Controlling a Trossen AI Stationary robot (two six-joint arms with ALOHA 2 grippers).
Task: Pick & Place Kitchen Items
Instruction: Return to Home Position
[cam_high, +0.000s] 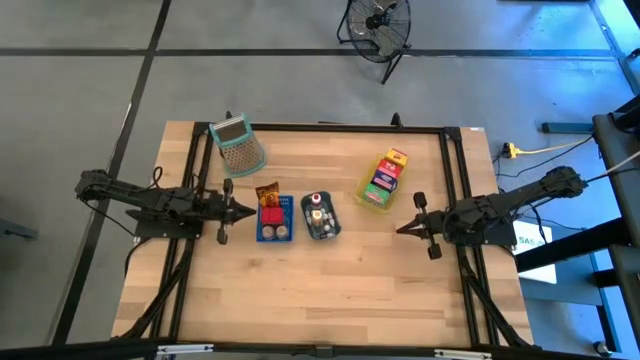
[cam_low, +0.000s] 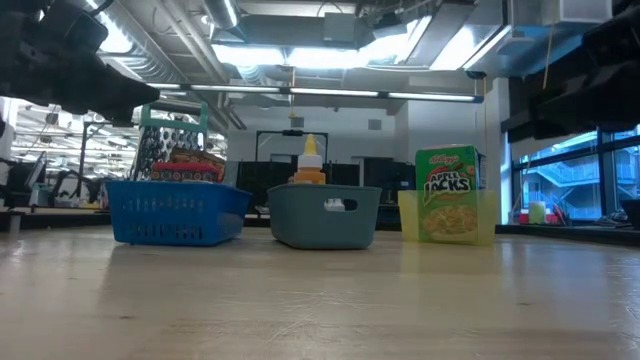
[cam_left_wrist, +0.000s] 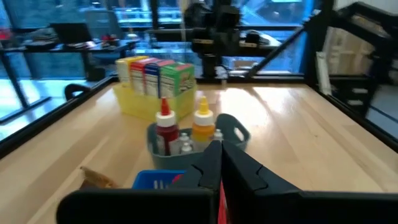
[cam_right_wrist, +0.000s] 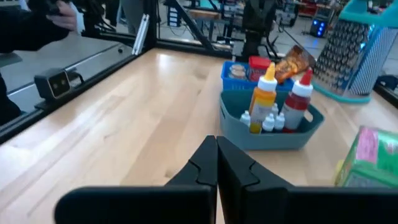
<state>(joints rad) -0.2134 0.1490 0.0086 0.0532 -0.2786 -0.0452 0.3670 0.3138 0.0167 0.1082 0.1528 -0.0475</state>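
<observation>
Pale wood table (cam_high: 330, 290), black frame, on a grey concrete floor (cam_high: 80, 80); a fan (cam_high: 377, 25) stands beyond it. Three bins in a row mid-table:
- blue bin (cam_low: 175, 215): red tin (cam_high: 271, 214) and brown packet (cam_right_wrist: 291, 62)
- grey bin (cam_right_wrist: 273, 140): food colouring bottles (cam_right_wrist: 264, 93)
- yellow bin (cam_left_wrist: 134, 102): small cereal cartons (cam_left_wrist: 155, 74)

Both closed and empty: left jaws just beside the blue bin, right jaws near the yellow bin.

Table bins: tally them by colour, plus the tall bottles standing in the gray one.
Blue bin: 1
Gray bin: 1
Yellow bin: 1
Tall red bottle: 1
Tall yellow bottle: 1
Total: 5
</observation>
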